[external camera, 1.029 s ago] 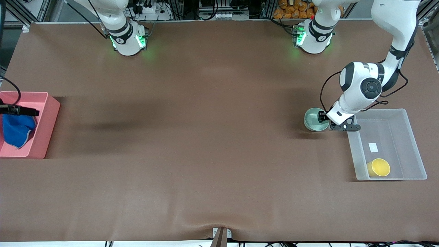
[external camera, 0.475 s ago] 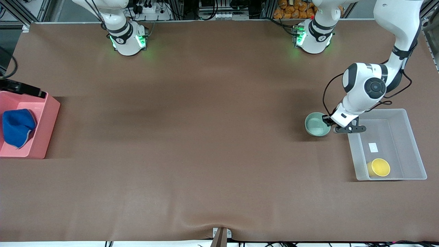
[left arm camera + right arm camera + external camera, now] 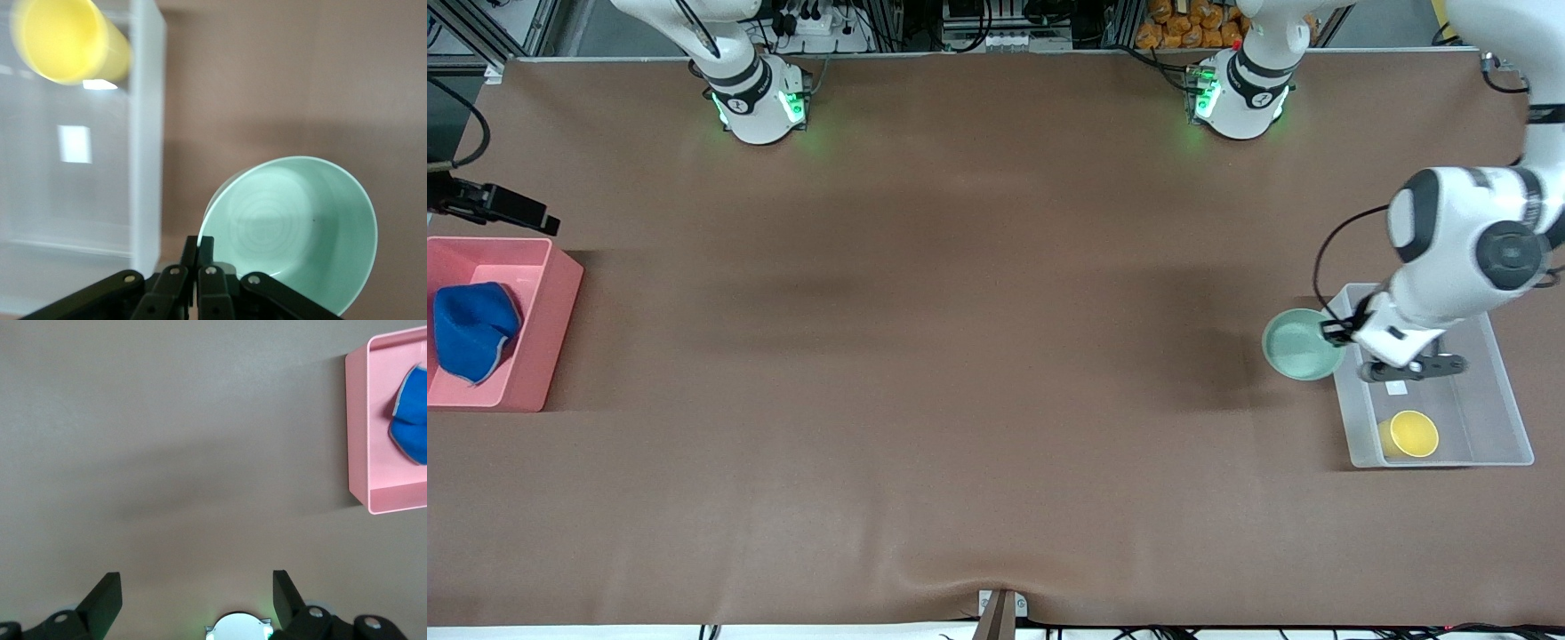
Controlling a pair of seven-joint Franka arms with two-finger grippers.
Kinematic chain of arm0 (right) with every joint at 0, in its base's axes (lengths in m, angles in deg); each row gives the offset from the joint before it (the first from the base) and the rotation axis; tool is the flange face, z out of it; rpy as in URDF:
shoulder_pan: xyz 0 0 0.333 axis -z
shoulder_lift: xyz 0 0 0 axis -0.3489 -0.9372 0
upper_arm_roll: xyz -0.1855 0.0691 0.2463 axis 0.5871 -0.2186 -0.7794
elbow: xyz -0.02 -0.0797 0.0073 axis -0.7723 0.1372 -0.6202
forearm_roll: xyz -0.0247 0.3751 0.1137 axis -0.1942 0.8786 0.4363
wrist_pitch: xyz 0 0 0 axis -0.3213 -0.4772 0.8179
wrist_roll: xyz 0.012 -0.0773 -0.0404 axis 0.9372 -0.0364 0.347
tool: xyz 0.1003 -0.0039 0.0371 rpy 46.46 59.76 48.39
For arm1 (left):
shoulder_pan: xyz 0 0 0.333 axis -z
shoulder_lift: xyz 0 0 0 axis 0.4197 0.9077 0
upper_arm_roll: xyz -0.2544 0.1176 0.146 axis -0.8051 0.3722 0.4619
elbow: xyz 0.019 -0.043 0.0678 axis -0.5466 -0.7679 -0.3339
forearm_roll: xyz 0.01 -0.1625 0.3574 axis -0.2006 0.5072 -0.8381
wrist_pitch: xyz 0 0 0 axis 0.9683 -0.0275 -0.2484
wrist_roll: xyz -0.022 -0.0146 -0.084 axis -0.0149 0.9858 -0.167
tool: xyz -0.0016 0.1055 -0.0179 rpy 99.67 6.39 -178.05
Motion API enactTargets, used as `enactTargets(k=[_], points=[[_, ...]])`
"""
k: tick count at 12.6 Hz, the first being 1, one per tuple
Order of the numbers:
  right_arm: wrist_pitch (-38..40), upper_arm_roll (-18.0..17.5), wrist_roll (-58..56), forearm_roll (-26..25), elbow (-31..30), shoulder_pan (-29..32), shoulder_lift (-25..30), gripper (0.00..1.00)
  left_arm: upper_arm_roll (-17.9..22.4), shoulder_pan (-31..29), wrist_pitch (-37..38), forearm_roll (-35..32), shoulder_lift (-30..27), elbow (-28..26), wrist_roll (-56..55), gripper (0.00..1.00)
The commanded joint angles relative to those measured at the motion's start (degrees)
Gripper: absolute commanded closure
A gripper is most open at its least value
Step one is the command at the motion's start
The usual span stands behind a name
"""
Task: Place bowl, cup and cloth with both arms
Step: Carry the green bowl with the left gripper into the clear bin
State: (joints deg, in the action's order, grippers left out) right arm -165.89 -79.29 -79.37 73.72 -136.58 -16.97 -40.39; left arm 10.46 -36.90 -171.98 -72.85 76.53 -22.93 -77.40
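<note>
My left gripper [image 3: 1336, 333] [image 3: 198, 243] is shut on the rim of the mint-green bowl [image 3: 1301, 346] [image 3: 300, 227]. It holds the bowl in the air, over the table right beside the clear bin [image 3: 1498, 391] [image 3: 147, 133]. The yellow cup [image 3: 1412, 434] [image 3: 67, 40] lies in that bin, at its end nearer the front camera. The blue cloth [image 3: 467, 327] [image 3: 407, 420] lies bunched in the pink bin [image 3: 547, 311] [image 3: 357, 433] at the right arm's end of the table. My right gripper [image 3: 197, 583] is open and empty over bare table beside the pink bin.
A white label [image 3: 1396, 388] lies on the clear bin's floor. The brown mat [image 3: 960, 356] covers the whole table between the two bins. Both arm bases [image 3: 760, 102] [image 3: 1236, 98] glow green at the table's edge farthest from the front camera.
My left gripper closed on the bowl's rim, lifted it and carried it toward the clear bin. My right arm drew away from the pink bin, leaving the cloth inside.
</note>
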Motion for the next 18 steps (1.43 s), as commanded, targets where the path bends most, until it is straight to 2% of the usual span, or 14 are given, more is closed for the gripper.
enactTargets(k=[1, 4, 7, 9, 12, 14, 18], points=[[0.11, -0.16, -1.53, -1.25, -1.86, 0.24, 3.26, 0.0, -0.12, -4.07, 5.18, -1.04, 1.96, 6.48, 5.02, 1.0], [0.12, -0.51, -2.06, -4.77, -1.07, -0.81, 3.35, 0.0, -0.04, -10.14, 5.19, -0.95, 3.36, 7.89, 13.12, 1.0], [-0.76, -0.33, -1.27, -4.07, -1.07, -0.73, 3.09, 0.0, 0.05, -15.22, 4.66, -1.21, 6.26, 8.25, 14.88, 1.0], [-4.09, -0.42, -1.0, -3.98, -1.07, -0.9, 3.0, 0.0, -0.04, -18.75, 3.96, -0.6, 7.14, 8.6, 20.94, 1.0], [-4.28, -0.42, -0.39, -3.89, -0.54, -1.08, 2.65, 0.0, -0.04, -19.73, -0.07, 0.72, 10.12, 8.25, 21.31, 1.0], [-2.71, -0.07, -0.47, -0.32, -0.89, -0.47, 2.82, 0.0, -0.04, -19.65, -3.23, 1.86, 12.23, 7.9, 21.31, 1.0], [-2.52, -0.07, -0.82, 0.5, 0.25, 0.68, 2.39, 0.0, 0.14, -19.99, -10.7, 1.69, 13.3, 2.82, 21.4, 1.0]])
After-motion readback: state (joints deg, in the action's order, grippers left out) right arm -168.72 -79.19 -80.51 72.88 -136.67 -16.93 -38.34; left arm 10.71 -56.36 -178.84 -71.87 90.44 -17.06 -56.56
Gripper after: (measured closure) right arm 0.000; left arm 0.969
